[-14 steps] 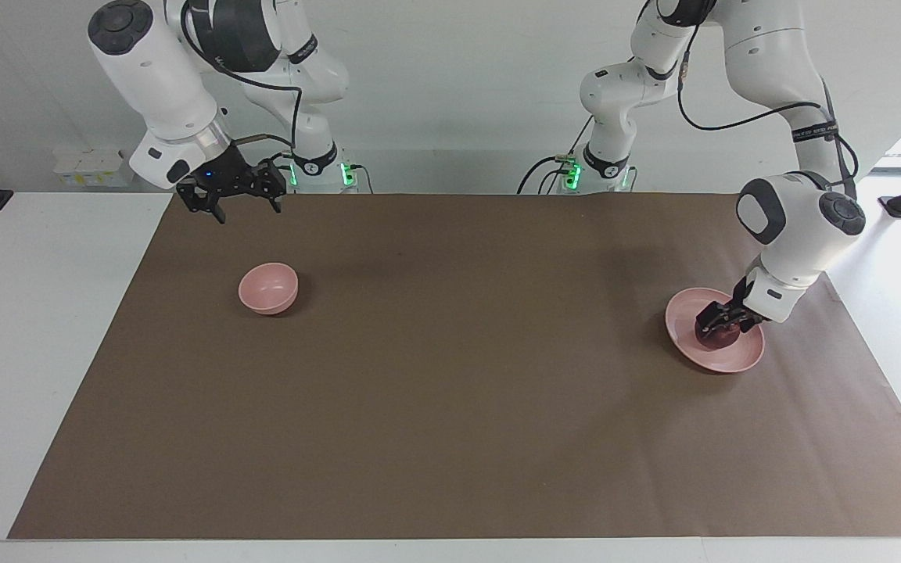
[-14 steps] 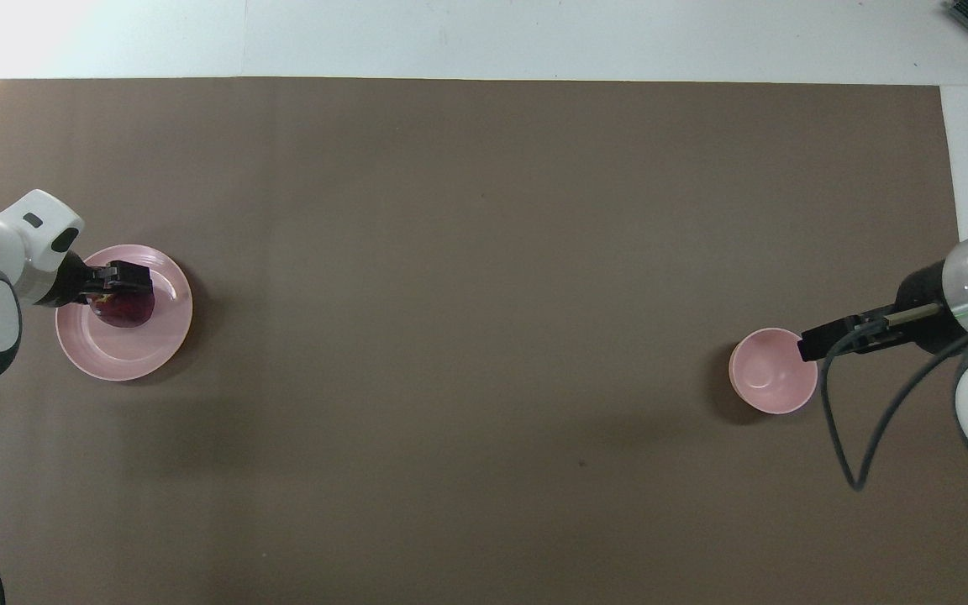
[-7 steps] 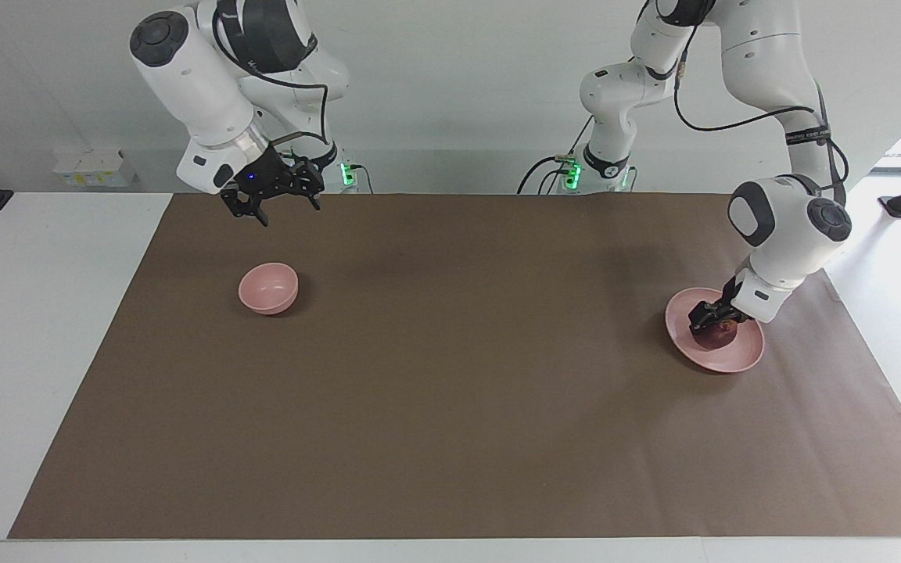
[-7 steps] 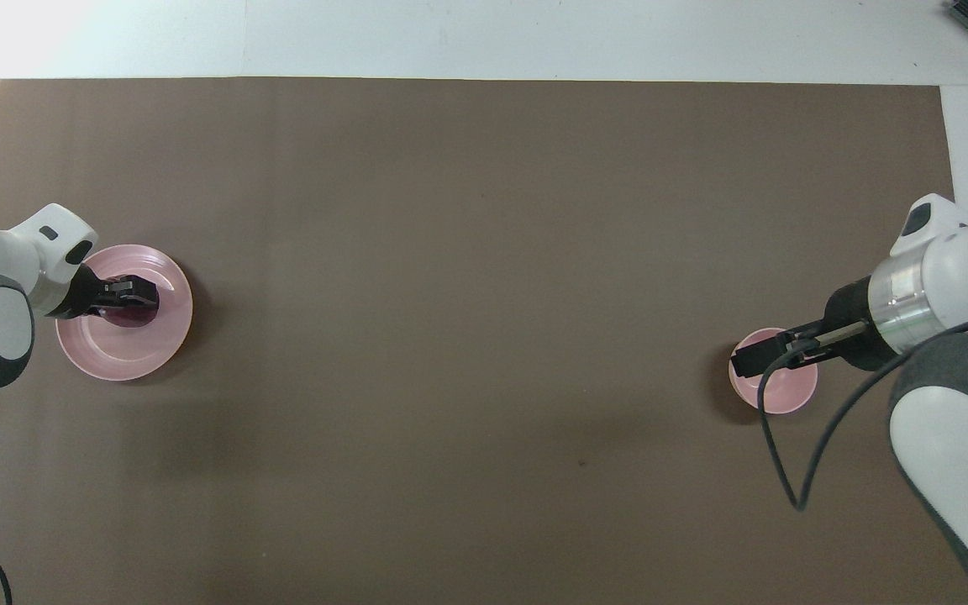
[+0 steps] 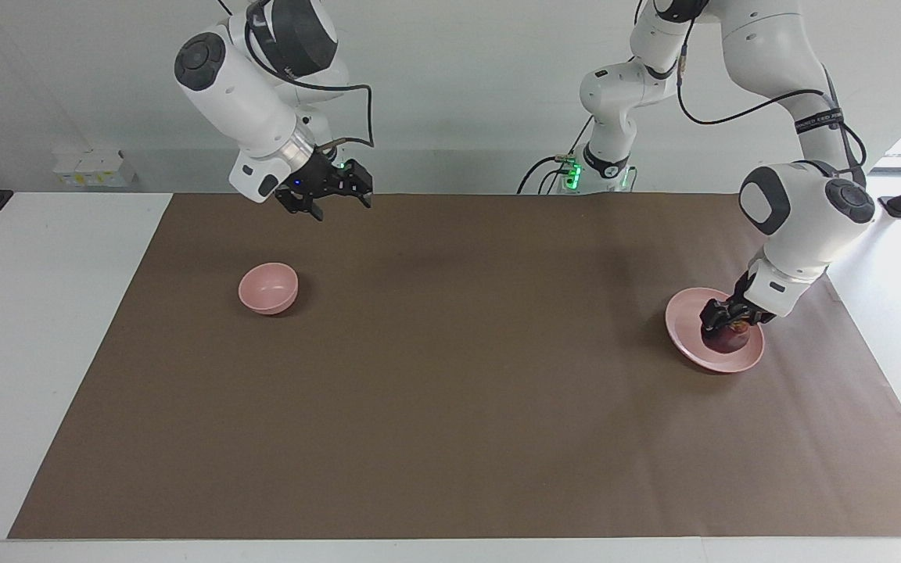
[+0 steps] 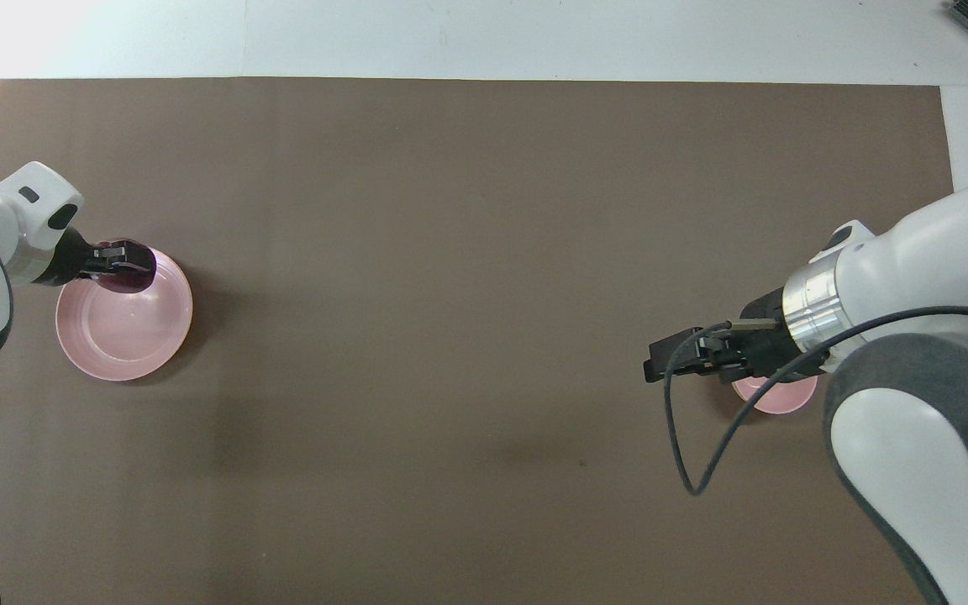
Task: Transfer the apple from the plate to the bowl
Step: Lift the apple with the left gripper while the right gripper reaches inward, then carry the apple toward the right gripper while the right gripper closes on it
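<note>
One claw (image 5: 726, 320) grips apple (image 5: 724, 338) over plate (image 5: 689, 344) rim.

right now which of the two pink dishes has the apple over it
The plate, the wide shallow dish at the left arm's end. The left gripper is shut on the apple there.

Robotics lab, two white arms bolted at a white table (image 5: 44, 328), brown mat (image 5: 450, 407), bare wall (image 5: 450, 94)
</note>
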Tool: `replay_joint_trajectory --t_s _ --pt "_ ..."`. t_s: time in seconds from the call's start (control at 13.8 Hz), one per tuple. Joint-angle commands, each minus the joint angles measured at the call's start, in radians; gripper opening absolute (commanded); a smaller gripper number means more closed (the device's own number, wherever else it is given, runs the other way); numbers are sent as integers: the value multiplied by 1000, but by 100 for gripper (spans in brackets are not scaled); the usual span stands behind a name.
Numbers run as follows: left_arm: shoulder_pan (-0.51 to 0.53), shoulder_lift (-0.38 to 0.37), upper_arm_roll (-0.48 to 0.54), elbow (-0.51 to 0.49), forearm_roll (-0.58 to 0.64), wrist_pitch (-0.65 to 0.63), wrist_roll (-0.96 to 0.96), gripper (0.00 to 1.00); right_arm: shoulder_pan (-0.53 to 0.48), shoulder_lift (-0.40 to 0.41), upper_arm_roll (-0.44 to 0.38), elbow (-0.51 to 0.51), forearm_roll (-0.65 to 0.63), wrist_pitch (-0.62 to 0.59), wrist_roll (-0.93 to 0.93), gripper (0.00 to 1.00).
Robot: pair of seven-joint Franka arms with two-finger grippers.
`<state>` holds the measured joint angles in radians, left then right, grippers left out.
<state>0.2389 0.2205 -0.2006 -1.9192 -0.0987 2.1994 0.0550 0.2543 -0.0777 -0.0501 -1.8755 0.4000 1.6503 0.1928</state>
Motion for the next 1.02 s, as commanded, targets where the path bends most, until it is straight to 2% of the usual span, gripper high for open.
replay_joint_trajectory --t_s 0.0,0.22,0.44,0.73,0.94 --pt "-17 -55 -35 6 -198 -29 63 0 23 7 1 -13 113 42 198 100" --pt "-15 -102 -86 8 -420 -96 69 0 26 28 1 -13 274 55 394 100" --pt "-17 -156 -108 9 -640 -159 88 0 106 47 3 -14 304 189 649 100" --pt "-17 -197 -160 -3 -731 -233 89 0 196 99 4 -1 407 382 952 100" --pt "-18 -207 -164 -8 -783 -294 97 0 232 154 7 38 434 448 1104 100"
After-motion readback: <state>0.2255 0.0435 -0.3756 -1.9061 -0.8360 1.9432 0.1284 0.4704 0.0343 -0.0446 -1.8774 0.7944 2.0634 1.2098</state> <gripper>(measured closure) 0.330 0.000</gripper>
